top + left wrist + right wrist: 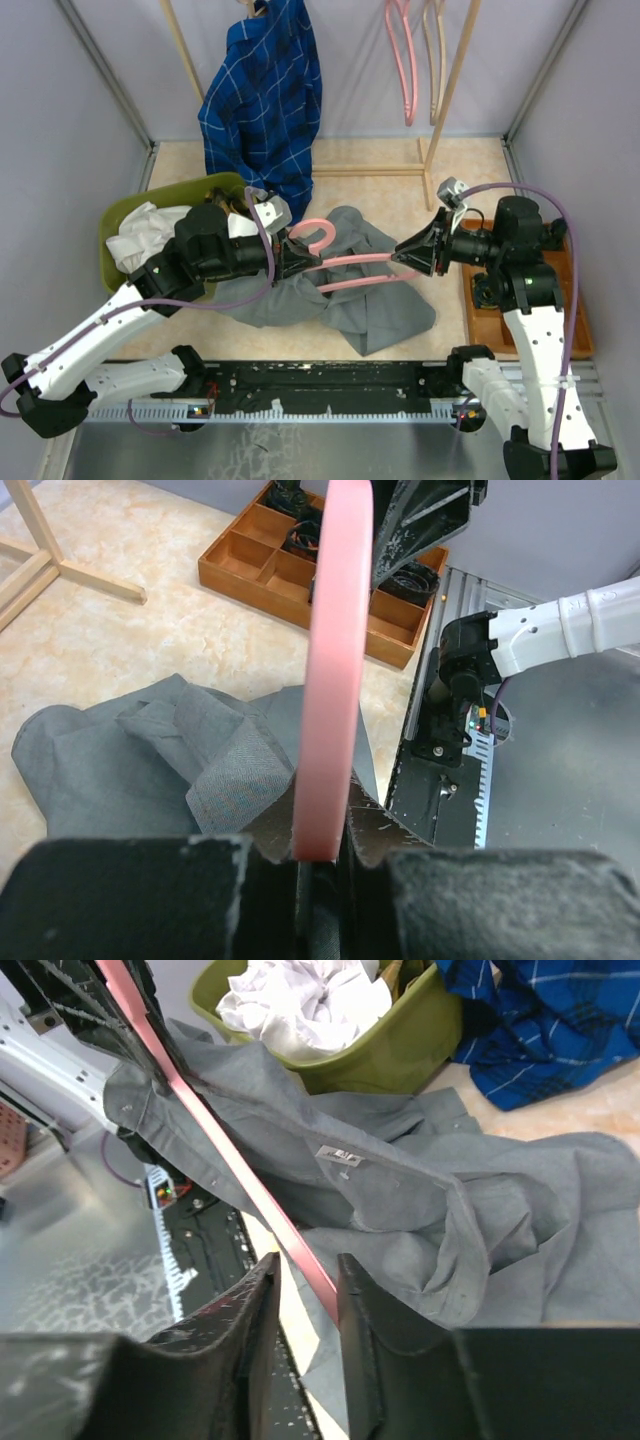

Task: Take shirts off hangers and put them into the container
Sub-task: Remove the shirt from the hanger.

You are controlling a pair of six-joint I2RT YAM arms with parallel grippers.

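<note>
Pink hanger is gripped near its hook by left end effector, jaws pinched tight on it. Right end effector is set narrow round hanger's far arm; firm clamp can't be told. Grey shirt still hangs from hanger's left part, btwn both arms. White shirt is seen in green basin, further left.

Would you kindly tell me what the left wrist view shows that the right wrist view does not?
Only the left wrist view shows the orange divided tray and a wooden rack foot. Only the right wrist view shows the green container holding the white shirt, and the blue shirt beside it. Both show the pink hanger and the grey shirt.
</note>
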